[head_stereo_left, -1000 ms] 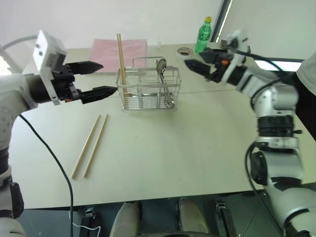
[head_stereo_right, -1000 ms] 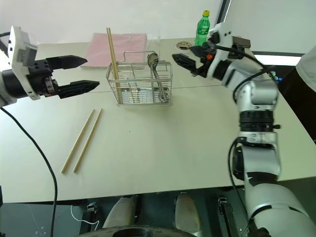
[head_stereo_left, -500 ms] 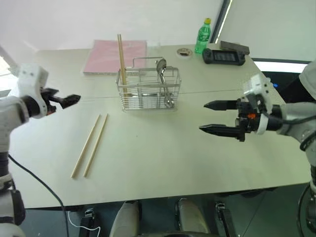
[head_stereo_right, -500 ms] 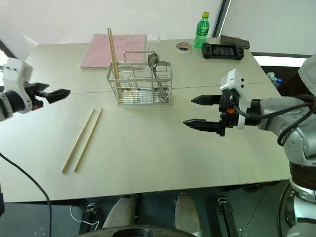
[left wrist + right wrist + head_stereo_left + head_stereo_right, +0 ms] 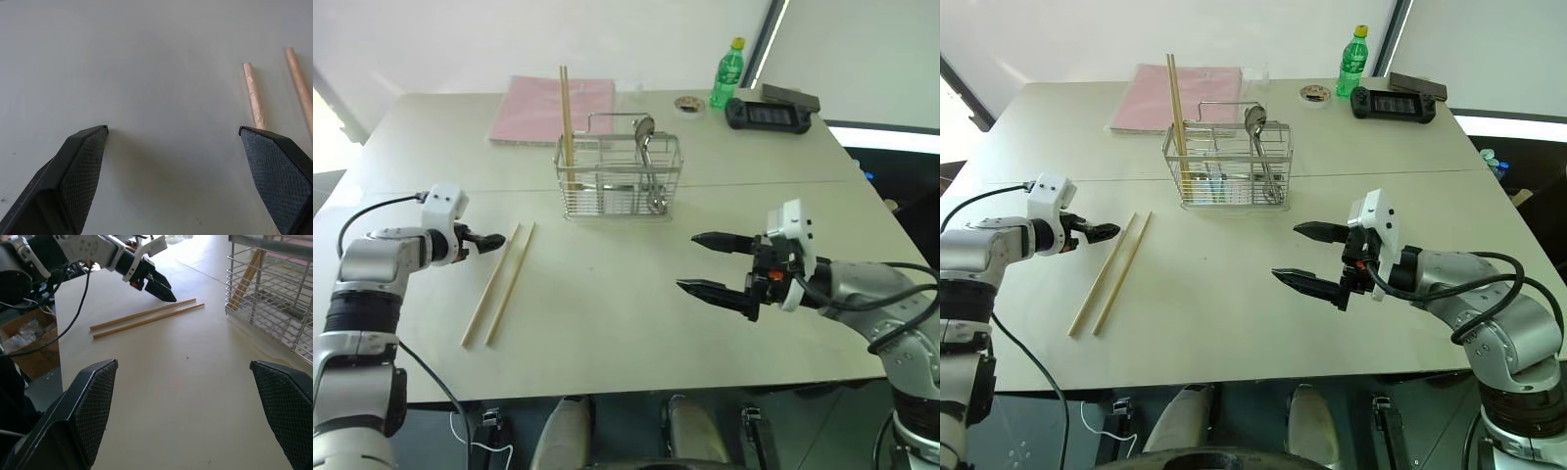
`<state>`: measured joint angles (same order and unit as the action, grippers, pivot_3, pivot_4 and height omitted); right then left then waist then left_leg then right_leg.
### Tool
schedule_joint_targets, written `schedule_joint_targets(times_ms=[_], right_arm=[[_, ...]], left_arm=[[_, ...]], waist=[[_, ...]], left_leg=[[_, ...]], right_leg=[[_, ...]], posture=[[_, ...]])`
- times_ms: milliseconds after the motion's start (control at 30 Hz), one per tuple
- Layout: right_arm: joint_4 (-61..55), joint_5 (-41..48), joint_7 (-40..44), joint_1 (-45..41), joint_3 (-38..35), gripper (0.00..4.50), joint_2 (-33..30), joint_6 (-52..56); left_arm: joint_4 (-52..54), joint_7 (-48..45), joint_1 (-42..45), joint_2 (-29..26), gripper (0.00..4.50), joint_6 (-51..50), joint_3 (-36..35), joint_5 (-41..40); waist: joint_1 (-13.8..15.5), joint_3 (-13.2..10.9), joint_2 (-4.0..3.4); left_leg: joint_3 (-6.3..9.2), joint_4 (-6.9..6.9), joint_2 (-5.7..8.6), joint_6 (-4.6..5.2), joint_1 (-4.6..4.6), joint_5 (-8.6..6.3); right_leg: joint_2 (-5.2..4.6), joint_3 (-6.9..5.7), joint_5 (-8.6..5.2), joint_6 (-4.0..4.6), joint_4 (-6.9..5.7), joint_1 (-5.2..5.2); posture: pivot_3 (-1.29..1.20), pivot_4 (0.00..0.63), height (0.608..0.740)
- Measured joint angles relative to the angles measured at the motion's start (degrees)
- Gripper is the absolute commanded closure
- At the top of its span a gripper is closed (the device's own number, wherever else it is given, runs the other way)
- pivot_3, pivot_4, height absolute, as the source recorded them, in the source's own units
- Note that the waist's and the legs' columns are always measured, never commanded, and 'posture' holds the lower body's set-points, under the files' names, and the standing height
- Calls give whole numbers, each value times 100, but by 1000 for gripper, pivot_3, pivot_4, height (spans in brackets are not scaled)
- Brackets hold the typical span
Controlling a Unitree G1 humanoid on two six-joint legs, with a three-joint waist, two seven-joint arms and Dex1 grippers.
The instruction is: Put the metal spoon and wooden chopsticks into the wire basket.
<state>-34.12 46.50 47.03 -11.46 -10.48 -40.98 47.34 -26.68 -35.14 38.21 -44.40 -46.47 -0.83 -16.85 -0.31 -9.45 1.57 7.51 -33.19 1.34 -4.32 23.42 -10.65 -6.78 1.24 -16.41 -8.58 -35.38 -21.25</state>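
Loose wooden chopsticks (image 5: 499,285) lie diagonally; parallel.

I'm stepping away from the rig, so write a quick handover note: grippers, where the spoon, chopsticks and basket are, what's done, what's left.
Left gripper: open, empty, low over the table, just beside the top ends of the loose chopsticks.
Right gripper: open, empty, above the table's right part.
Wire basket: upright at mid-table.
Metal spoon: standing in the basket's right end.
Wooden chopsticks: some stand in the basket's left end; two lie flat side by side on the table.
Done: spoon and standing chopsticks.
Left: the two loose chopsticks.
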Motion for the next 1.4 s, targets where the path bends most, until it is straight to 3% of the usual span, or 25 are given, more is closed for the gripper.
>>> schedule_joint_targets(times_ms=[500, 833, 933, 1100, 1133, 1200, 1400], right_arm=[[-41, 446, -614, 157, -179, 10, -4, 12], [67, 624, -847, 21, -277, 10, 72, -14], [75, 630, -884, 2, -268, 0, 117, -18], [193, 628, -946, -81, -258, 0, 154, -35], [202, 628, -959, -91, -258, 0, 165, -35], [223, 630, -978, -111, -258, 0, 174, -35], [288, 634, -1015, -143, -258, 0, 174, -35]], left_arm=[[-454, -154, 489, 449, 0, -79, 79, 418], [-188, -371, 559, 469, 0, -624, 232, 523], [-158, -426, 616, 481, 809, -830, 232, 523], [-158, -531, 655, 492, 3081, -1015, 236, 528], [-161, -543, 666, 493, 3736, -1054, 236, 533], [-176, -564, 680, 502, 4454, -1091, 236, 555], [-169, -574, 700, 516, 4454, -1166, 223, 588]], waist=[[-47, 0, 2], [-39, 4, -2], [-36, 5, -2], [-34, 5, -3], [-33, 5, -3], [-34, 5, -3], [-39, 5, -3]], left_leg=[[-1, 2, -3, 1, -2, 0], [-1, 2, -3, 1, -6, 0], [-1, 1, -2, 1, -6, 0], [-1, 1, -2, 1, -6, 0], [-1, 1, -2, 1, -6, 0], [-1, 1, -2, 1, -6, 0], [-1, 1, -2, 1, -6, 0]], right_leg=[[2, -1, 1, -3, -9, -3], [2, -1, 1, -3, -8, 5], [2, -1, 1, -3, -8, 5], [2, -1, 1, -3, -8, 5], [2, -1, 1, -3, -8, 6], [2, -1, 1, -3, -8, 5], [2, -1, 1, -3, -9, 5]], posture=[[0, 150, 731], [0, 150, 731], [0, 150, 731], [0, 150, 731], [0, 150, 731], [0, 150, 731], [0, 150, 731]])
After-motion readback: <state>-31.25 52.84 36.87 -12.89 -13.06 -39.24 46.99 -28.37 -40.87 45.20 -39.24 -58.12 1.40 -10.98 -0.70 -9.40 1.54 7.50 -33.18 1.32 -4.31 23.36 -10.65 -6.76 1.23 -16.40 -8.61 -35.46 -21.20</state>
